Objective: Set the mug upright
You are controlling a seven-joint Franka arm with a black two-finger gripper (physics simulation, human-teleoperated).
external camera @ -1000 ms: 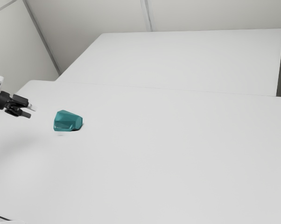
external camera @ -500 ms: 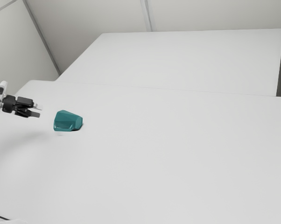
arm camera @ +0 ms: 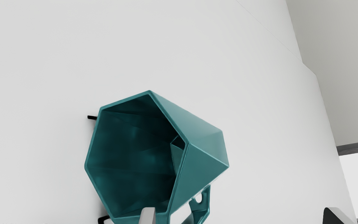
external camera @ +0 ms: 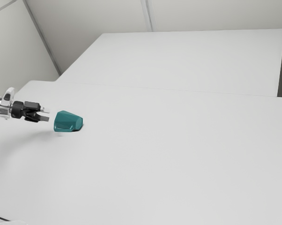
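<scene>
Apparently the reach is in hand, the open claw [external camera: 46, 115] needing careful alignment to grip the toppled mug [external camera: 68, 122].

A white bench [external camera: 178, 164] bore a teal mug [external camera: 68, 121] lying on its side.
The bench was smooth and pale, with a thin seam [external camera: 131, 87] across it and a soft shadow [external camera: 14, 145] toward the exterior view's left. The faceted mug lay near that side, its wide mouth [arm camera: 132, 155] facing the exterior view's left and its narrower base the other way; its handle [arm camera: 200, 207] jutted from the side.
</scene>
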